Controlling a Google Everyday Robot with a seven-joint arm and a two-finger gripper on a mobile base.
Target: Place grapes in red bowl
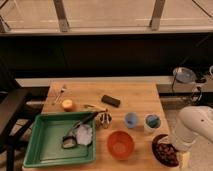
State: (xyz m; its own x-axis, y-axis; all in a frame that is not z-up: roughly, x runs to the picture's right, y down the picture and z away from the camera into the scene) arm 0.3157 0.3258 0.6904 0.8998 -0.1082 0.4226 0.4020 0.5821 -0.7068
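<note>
Grapes (164,150): near right bench (135,95) corner, in dark bowl (155,150). Pincer (178,146): at their right edge; apart or together, cannot tell. Step, likely: reaching. Next: grasp, carry left to red bowl (120,144).

Camera view, wooden tabletop (142,95):

- Red bowl (120,144) – front centre, upright, nothing in it.
- Grapes (165,151) – front right corner, lying in a dark bowl (155,145), apart from the red bowl.
- White arm (196,126) – comes in from the right edge. The claw (182,156) is at its lower end, just beside the right rim of the dark bowl.
- A blue cup and a white cup – side by side, behind the red bowl and the grapes.
- Green tray (42,150) – front left, holding utensils.
- Orange-yellow round fruit (67,104) – just behind the tray.
- Dark flat block (111,101) – mid-table.
</note>
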